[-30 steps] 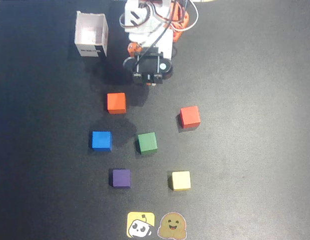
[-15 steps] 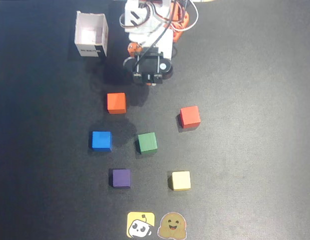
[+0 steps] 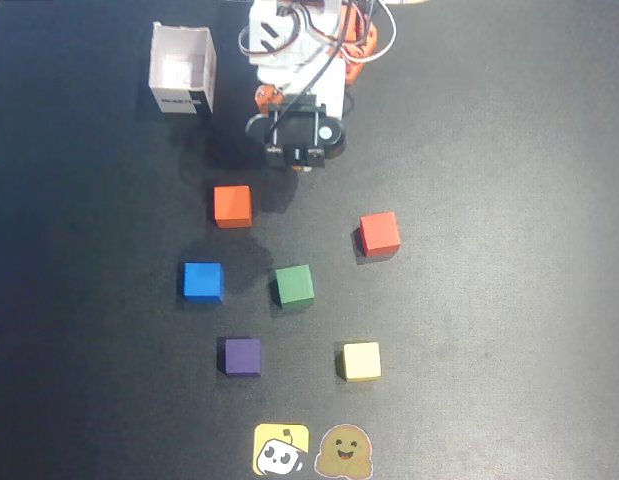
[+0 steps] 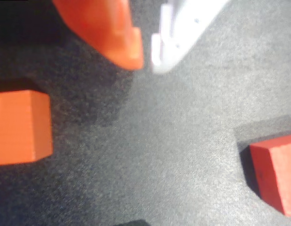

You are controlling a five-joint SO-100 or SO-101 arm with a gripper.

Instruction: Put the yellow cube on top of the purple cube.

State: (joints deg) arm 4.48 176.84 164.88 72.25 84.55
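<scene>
The yellow cube (image 3: pixel 361 361) sits on the black mat at the front, right of centre in the overhead view. The purple cube (image 3: pixel 242 356) sits level with it to its left, about two cube widths away. Neither cube shows in the wrist view. My gripper (image 3: pixel 301 166) is near the arm's base at the back, far from both cubes. In the wrist view its orange and white fingertips nearly touch, so the gripper (image 4: pixel 146 65) is shut and empty above the bare mat.
An orange cube (image 3: pixel 232 206) (image 4: pixel 20 127) and a red cube (image 3: pixel 379 234) (image 4: pixel 277 174) lie just in front of the gripper. A blue cube (image 3: pixel 202 281) and a green cube (image 3: pixel 294 285) are mid-mat. A white open box (image 3: pixel 182 70) stands at the back left. Two stickers (image 3: pixel 281 450) lie at the front edge.
</scene>
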